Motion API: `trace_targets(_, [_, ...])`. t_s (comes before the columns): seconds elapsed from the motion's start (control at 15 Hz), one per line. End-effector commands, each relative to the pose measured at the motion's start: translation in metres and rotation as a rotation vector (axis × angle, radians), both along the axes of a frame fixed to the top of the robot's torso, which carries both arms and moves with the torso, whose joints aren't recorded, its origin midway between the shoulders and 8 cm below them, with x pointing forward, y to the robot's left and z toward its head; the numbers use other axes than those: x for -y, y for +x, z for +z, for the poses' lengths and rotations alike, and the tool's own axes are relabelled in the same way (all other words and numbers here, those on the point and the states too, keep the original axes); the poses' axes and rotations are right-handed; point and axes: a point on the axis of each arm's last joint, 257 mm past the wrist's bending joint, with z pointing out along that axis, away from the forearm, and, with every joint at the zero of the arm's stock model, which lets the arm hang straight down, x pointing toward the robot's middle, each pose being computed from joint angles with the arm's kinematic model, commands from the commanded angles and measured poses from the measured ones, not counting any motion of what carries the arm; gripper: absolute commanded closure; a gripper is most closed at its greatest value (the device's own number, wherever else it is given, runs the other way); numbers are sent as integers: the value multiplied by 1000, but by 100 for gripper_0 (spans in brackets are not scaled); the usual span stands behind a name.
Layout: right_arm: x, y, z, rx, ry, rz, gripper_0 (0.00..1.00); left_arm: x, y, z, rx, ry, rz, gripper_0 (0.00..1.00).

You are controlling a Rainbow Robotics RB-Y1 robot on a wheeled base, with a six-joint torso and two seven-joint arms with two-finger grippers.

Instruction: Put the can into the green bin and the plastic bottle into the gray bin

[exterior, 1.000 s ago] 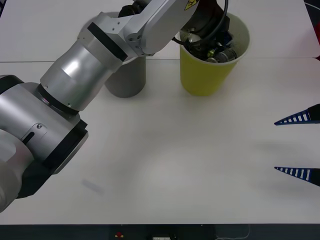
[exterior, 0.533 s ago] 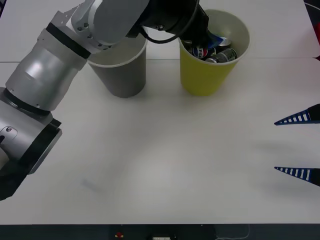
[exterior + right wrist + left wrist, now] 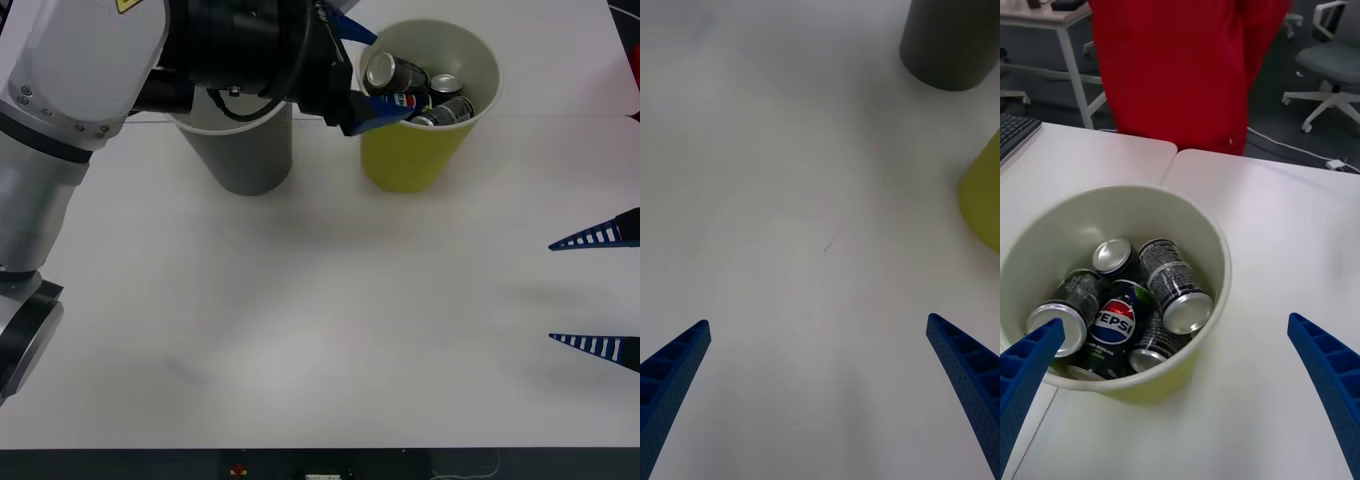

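Observation:
The green bin (image 3: 425,150) stands at the back of the table and holds several cans. One of them, the can (image 3: 1175,286) with a dark side and silver top, lies on the pile (image 3: 391,72) beside a blue Pepsi can (image 3: 1115,323). My left gripper (image 3: 366,68) hangs open and empty at the bin's left rim, looking down into the green bin (image 3: 1214,247). The gray bin (image 3: 247,152) stands just left of the green one, under my left arm. My right gripper (image 3: 598,291) rests open at the table's right side. The plastic bottle is out of view.
From the right wrist I see bare white tabletop, with the gray bin (image 3: 951,41) and the green bin's side (image 3: 985,196) farther off. Beyond the table's far edge are an office chair (image 3: 1330,56) and another desk (image 3: 1045,19).
My left arm has drawn back to the left from over the green bin, uncovering the cans inside. Its gripper is now at the bin's left rim. The right gripper has stayed still.

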Motion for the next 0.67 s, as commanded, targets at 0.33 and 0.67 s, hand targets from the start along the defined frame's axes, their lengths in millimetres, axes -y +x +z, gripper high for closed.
trace_targets(0.33, [0,0,0,0,0,0,0,-62,-29,-39,89,46,-128,0])
trace_targets(0.67, [0,0,0,0,0,0,0,-112,-57,-76,110,122,-145,0])
